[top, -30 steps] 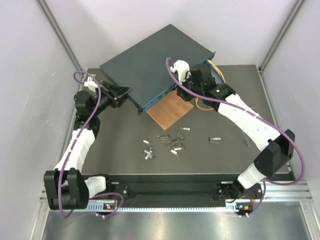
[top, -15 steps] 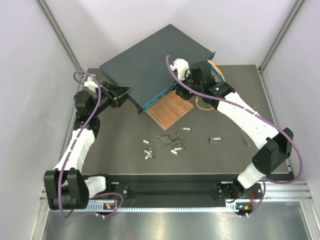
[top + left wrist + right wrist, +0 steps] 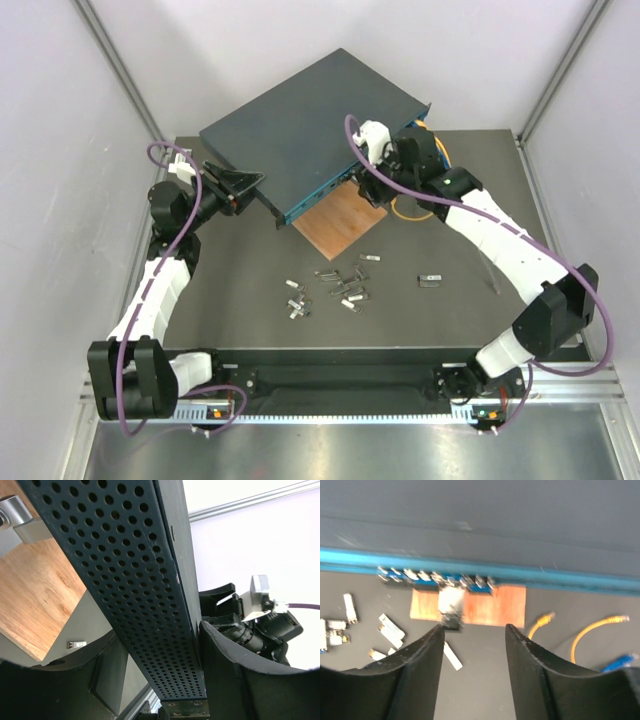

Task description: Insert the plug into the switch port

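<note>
The switch [image 3: 300, 120], a flat dark blue-grey box, lies at an angle at the back of the table. Its teal front face [image 3: 320, 190] has a row of ports. My left gripper [image 3: 245, 185] is shut on the switch's near left corner; the left wrist view shows the perforated side [image 3: 135, 580] between my fingers [image 3: 225, 670]. The plug [image 3: 451, 605], a small silver module with a dark end, sticks out of the port row on the teal face [image 3: 520, 572]. My right gripper [image 3: 474, 627] hangs open just in front of it, holding nothing.
A thin brown board [image 3: 340, 220] lies under the switch's front edge. Several loose silver modules [image 3: 335, 285] are scattered mid-table, with one more [image 3: 430, 280] to the right. Yellow cables [image 3: 590, 632] and a blue cable [image 3: 620, 662] lie right of the board.
My right gripper has opened and let go of the plug, which stays at the port row. The right wrist has drawn back slightly to the right. The left arm has not moved.
</note>
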